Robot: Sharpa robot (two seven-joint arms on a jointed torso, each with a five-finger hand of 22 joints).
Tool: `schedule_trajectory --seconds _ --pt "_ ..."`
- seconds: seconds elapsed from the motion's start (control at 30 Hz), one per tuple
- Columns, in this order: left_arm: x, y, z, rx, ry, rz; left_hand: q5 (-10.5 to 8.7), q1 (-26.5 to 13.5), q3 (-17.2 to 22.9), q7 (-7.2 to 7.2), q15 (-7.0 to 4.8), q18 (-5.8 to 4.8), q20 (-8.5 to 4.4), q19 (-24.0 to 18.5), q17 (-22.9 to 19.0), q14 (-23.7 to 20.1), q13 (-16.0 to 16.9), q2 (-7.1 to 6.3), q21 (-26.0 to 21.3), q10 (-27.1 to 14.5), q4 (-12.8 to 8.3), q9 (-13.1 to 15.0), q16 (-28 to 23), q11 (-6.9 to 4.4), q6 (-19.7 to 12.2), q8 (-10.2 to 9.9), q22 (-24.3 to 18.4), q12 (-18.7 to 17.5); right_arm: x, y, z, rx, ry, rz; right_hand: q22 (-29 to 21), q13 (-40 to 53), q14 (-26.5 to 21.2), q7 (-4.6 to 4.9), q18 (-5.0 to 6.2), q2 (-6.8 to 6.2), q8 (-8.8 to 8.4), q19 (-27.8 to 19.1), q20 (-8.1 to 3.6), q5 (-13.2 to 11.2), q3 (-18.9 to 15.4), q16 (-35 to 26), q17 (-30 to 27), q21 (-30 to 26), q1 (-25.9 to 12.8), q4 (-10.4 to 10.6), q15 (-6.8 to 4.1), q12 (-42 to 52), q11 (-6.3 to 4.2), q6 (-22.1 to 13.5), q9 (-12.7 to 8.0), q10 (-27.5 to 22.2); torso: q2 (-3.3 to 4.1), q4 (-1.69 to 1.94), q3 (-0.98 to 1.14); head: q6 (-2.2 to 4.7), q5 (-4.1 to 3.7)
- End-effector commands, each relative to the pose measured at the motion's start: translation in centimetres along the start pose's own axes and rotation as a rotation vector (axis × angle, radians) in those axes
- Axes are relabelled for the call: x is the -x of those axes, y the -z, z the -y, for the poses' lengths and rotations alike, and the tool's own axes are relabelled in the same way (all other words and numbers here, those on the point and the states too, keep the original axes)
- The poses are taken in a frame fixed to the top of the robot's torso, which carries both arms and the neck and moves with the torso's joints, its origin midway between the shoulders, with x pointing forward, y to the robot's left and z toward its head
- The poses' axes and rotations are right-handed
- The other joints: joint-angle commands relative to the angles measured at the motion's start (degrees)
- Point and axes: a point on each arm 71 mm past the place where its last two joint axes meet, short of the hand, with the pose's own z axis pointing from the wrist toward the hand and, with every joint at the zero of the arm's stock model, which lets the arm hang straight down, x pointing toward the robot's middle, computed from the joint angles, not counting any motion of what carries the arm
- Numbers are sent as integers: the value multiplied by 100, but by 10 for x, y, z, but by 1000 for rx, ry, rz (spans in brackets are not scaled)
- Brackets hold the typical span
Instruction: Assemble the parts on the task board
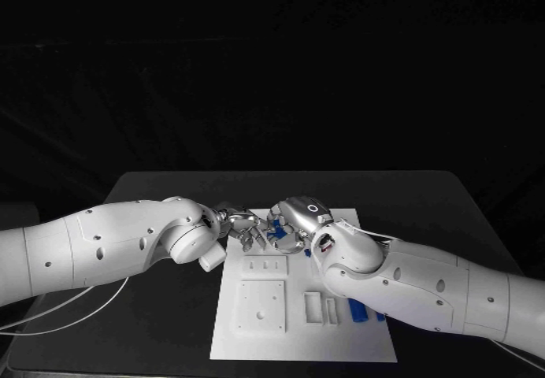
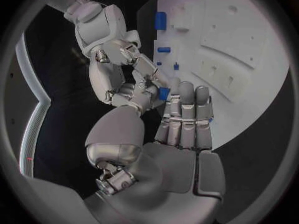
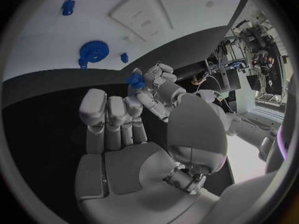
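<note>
Above the far end of the white task board, the left hand and right hand meet, the right fingers pinching a small blue part that could drop to the bench if the right grip slackens before the left hand closes.

- The head view looks down from above onto the black worktop, with the white task board at 6 o'clock and both arms meeting at centre.
- The left wrist view sits close behind the left robot hand, facing the task board at 1 o'clock; the right robot hand shows at 11 o'clock.
- The right wrist view sits close behind the right robot hand, facing the board at 11 o'clock.
- All three views share the board and the spot where the two robot hands meet.
</note>
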Motion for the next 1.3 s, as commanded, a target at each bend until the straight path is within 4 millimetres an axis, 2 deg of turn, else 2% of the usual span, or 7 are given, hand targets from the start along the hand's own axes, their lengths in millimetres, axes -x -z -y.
schedule_trajectory --seconds 0.03,0.1,0.17,0.67,1.17,1.23,1.3 --pt "-4 0 2 -18 4 -39 100 21 18 -5 -49 21 -276 -8 9 4 7 122 -14 55 -175 -12 -10 -5 47 24 20 -5 0 0 -2 17 4 -3 2 5 31 32 719 -41 15 25 -30 -30 21 11 1 8 13 18 -2 -29 4 64 5 52 -1 4 0 1 -8" --pt "-4 0 2 -17 2 -44 95 39 61 -16 -55 12 -285 1 11 7 11 148 -20 81 -259 -19 -14 -13 76 29 27 -7 0 0 -2 19 4 -3 2 5 33 32 719 -40 15 25 -30 -30 22 13 3 8 13 19 -2 -29 4 64 5 52 0 4 1 -2 -7" --pt "-5 0 2 -15 1 -50 -400 164 561 -33 -65 -16 -299 48 11 21 17 -26 -54 144 -108 -38 -32 -25 146 33 27 -22 0 0 -2 18 4 -3 1 5 34 31 719 -40 15 25 -30 -30 22 14 4 8 14 19 -2 -29 3 64 5 53 1 4 1 -6 -4" --pt "-4 0 1 -11 -1 -52 -434 178 761 -72 -83 -36 -321 55 24 23 43 -92 -56 242 -115 -26 -33 -50 252 79 72 -4 -1 -1 0 13 8 -9 0 5 35 31 719 -37 14 26 -34 -32 27 12 4 5 23 18 -4 -32 3 64 5 55 0 0 2 -27 -11" --pt "-3 0 2 -29 -39 -59 -374 120 877 -301 -289 -55 -466 263 195 261 199 43 78 818 -284 192 226 -275 773 363 234 231 -1 -1 3 13 1 -7 -6 6 1 41 719 -59 -5 17 -44 -72 15 -36 -24 -6 27 9 -8 -47 11 33 -2 42 -2 -4 5 -33 -14" --pt "-2 0 2 -31 -43 -58 -60 96 888 -339 -338 -52 -505 321 265 306 244 17 134 901 -314 274 352 -321 851 421 284 303 -1 -1 3 12 -4 -8 -9 6 -13 46 719 -62 -14 11 -50 -82 14 -53 -33 -13 31 5 -9 -54 16 17 -6 34 -1 -4 5 -34 -14" --pt "-2 0 1 -30 -45 -57 76 72 891 -361 -365 -51 -533 354 301 321 273 2 166 935 -338 334 420 -347 886 448 319 348 -1 -2 4 8 -9 -7 -12 7 -23 51 719 -68 -22 6 -55 -95 14 -67 -40 -20 36 3 -9 -60 21 3 -9 26 -1 -5 5 -34 -14"
